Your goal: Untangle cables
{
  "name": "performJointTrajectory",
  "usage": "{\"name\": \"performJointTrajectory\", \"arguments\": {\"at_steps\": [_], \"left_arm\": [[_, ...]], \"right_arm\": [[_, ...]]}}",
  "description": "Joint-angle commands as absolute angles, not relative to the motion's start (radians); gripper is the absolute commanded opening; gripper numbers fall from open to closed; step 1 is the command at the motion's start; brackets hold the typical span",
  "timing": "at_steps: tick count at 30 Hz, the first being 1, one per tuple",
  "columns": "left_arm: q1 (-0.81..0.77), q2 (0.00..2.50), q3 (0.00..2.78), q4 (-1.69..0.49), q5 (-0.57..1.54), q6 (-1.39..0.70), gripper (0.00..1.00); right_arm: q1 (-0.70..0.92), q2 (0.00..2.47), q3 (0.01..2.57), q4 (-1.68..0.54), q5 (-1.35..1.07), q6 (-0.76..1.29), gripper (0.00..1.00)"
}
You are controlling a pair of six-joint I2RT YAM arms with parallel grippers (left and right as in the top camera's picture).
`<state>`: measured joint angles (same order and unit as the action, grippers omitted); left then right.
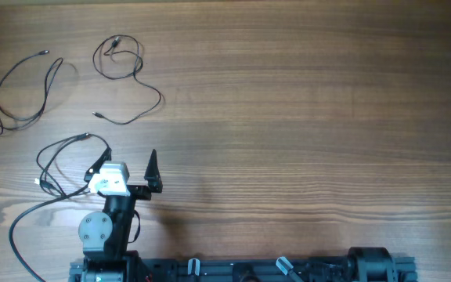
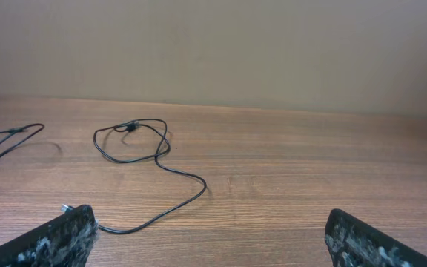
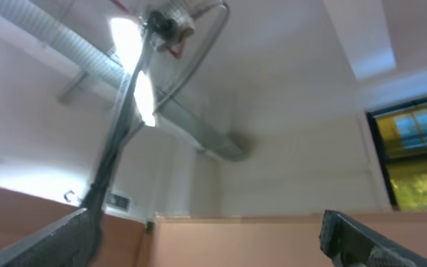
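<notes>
1. The left claw (image 1: pixel 129 163) is wide open and holds nothing. It stands at about 8 o'clock on the table (image 1: pixel 304 117), and its fingers point to 12 o'clock.
2. In the left wrist view the same claw (image 2: pixel 210 241) shows only two dark fingertips (image 2: pixel 50 241) in the lower corners, with wood and a black cable between them.
3. The right claw (image 3: pixel 213 237) is also wide open and empty. Its camera looks up at the ceiling, where we see a duct (image 3: pixel 199 126) and a lamp (image 3: pixel 136 67).
4. The cables lie apart from each other, not in one knot.
5. The left cable (image 1: pixel 26 119) lies at 10 o'clock on the table, in a loose loop near the left edge. In the left wrist view (image 2: pixel 13 132) only a part of it shows.
6. The middle cable (image 1: pixel 140 63) lies at 11 o'clock, straight at 12 o'clock from the left claw. It makes a small loop, and a long tail (image 2: pixel 187 174) curves back toward the claw. The tail ends close to the left fingertip, but we see no contact.
7. A thin near loop (image 1: pixel 57 143) lies at 9 o'clock from the left claw, just beside it. We think it is the third cable, but it runs against the arm's lead, so we cannot tell for sure.
</notes>
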<state>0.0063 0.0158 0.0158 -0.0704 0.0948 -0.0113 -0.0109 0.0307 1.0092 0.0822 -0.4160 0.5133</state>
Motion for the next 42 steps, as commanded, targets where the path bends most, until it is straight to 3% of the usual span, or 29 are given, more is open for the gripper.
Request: {"name": "performJointTrajectory", "arguments": {"at_steps": [1, 7, 16, 30, 42], "left_arm": [[0.0, 0.013, 0.006, -0.067, 0.103, 0.007, 0.99], [0.0, 0.013, 0.006, -0.067, 0.103, 0.007, 1.0], [0.0, 0.013, 0.006, -0.067, 0.103, 0.008, 1.0], [0.0, 0.013, 0.006, -0.067, 0.103, 0.007, 1.0], [0.0, 0.013, 0.006, -0.067, 0.103, 0.007, 1.0]], "right_arm": [[-0.009, 0.007, 0.982, -0.038, -0.267, 0.485, 1.0], [-0.009, 0.033, 0.763, -0.113, -0.073, 0.58, 1.0], [-0.009, 0.117, 0.408, -0.115, -0.137, 0.578, 1.0], [-0.01, 0.004, 0.036, -0.001, -0.068, 0.573, 1.0], [0.008, 0.003, 0.005, 0.002, -0.059, 0.046, 1.0]]}}
